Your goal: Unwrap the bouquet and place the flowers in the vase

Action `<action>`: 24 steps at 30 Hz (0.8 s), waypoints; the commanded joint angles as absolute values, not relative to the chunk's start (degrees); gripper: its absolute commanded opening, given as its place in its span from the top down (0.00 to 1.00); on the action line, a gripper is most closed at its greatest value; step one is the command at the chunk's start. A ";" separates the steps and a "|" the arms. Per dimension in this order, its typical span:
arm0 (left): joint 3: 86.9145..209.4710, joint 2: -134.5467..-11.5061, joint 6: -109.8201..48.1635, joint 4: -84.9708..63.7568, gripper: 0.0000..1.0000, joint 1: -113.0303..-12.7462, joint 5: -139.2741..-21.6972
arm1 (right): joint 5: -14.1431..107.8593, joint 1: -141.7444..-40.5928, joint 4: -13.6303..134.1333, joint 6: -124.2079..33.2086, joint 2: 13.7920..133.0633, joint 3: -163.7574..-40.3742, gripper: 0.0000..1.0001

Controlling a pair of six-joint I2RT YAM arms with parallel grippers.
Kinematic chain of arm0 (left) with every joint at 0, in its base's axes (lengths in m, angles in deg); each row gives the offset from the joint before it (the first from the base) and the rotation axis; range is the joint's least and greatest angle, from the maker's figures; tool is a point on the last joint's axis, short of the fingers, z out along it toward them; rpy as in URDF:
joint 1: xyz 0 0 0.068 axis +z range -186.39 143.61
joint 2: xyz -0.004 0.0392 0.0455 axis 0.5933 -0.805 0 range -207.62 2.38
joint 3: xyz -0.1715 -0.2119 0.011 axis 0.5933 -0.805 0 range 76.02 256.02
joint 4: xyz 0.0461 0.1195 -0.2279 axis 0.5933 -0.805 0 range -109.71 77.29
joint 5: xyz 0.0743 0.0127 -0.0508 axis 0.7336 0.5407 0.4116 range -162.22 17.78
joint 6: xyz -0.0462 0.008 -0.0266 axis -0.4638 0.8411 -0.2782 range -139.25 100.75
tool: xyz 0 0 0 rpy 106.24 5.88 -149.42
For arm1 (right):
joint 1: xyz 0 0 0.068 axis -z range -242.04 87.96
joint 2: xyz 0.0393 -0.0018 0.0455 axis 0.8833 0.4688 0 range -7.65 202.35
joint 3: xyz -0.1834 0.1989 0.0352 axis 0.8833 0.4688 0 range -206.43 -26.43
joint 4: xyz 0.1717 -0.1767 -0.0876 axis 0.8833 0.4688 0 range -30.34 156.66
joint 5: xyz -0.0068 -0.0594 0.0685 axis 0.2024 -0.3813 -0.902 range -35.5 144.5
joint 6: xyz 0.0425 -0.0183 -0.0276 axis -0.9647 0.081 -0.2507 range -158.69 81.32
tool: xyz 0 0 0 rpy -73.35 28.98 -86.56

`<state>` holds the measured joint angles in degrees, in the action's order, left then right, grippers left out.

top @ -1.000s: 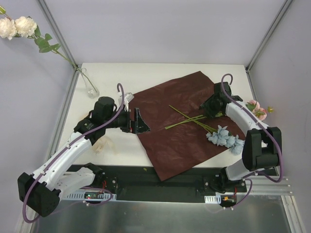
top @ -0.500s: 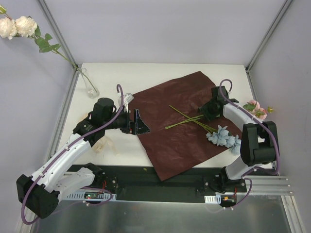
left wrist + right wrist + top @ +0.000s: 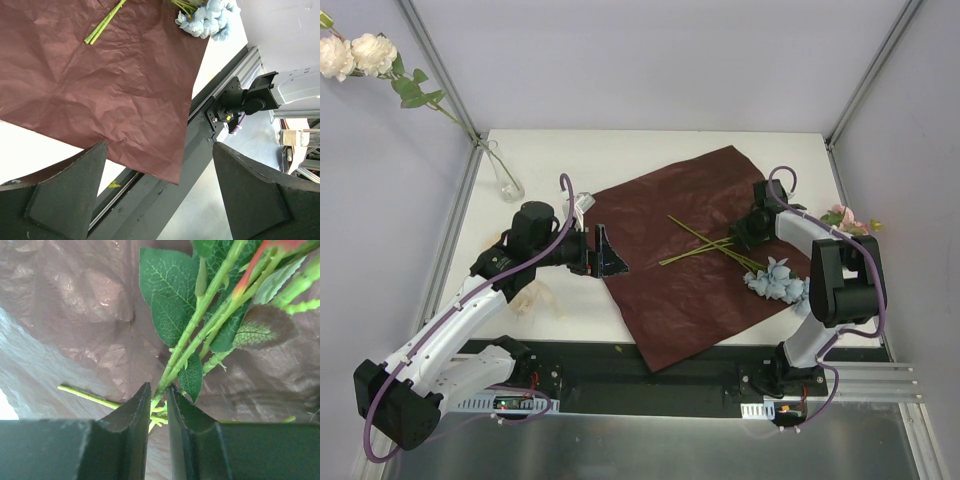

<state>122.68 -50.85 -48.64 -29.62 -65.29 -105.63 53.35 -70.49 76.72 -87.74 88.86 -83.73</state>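
The dark red wrapping paper point(image 3: 670, 290) lies spread flat on the table. Flowers rest on it: thin green stems point(image 3: 700, 245), pale blue blooms point(image 3: 778, 280) and a pink bloom point(image 3: 844, 220) off its right edge. My right gripper point(image 3: 745, 232) is shut on a cluster of leafy green stems point(image 3: 200, 315), which pass between its fingertips point(image 3: 159, 400). My left gripper point(image 3: 605, 250) hangs open over the paper's left edge, holding nothing point(image 3: 160, 190). The clear vase point(image 3: 506, 178) stands at the back left, holding a long stem with cream blooms point(image 3: 355, 55).
A cream ribbon point(image 3: 533, 297) lies crumpled on the table under my left forearm. Metal frame posts point(image 3: 450, 90) rise at the table's back corners. A black rail point(image 3: 650, 375) runs along the near edge, and the paper's corner overhangs it.
My right gripper has shifted slightly toward the stems and its jaws have closed onto them. The right arm's elbow has drawn inward. My left arm has stayed in place.
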 commanded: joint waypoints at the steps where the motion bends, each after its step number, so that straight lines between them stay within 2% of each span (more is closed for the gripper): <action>1: 123.13 -50.27 -48.43 -29.15 0.14 -65.57 -105.71 | 53.09 -69.69 74.69 -89.57 89.99 -83.74 0.79; 4: 123.05 -50.44 -48.78 -29.23 0.15 -65.57 -105.71 | 53.18 -69.60 74.25 -89.40 89.91 -83.47 0.81; 7: 123.13 -50.35 -48.95 -29.23 0.15 -65.66 -105.62 | 52.66 -69.25 73.46 -89.22 89.64 -82.86 0.91; 8: 123.39 -50.35 -49.13 -29.23 0.15 -65.66 -105.62 | 52.57 -69.07 73.37 -89.22 89.38 -82.77 0.98; 9: 123.48 -50.27 -49.13 -29.23 0.15 -65.66 -105.62 | 52.13 -68.81 73.28 -89.22 89.12 -82.60 1.00; 15: 123.75 -49.83 -49.83 -29.15 0.16 -65.66 -105.45 | 50.81 -68.72 73.54 -89.13 81.22 -81.28 1.00; 20: 123.75 -49.74 -50.01 -29.23 0.16 -65.66 -105.54 | 51.25 -68.72 76.53 -88.35 69.71 -80.92 1.00; 24: 124.45 -49.65 -50.01 -29.15 0.16 -65.66 -105.80 | 51.69 -68.72 77.68 -82.39 62.76 -81.63 1.00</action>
<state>122.68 -50.83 -49.47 -29.66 -65.29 -105.61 51.25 -68.98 76.32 -87.85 69.16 -80.43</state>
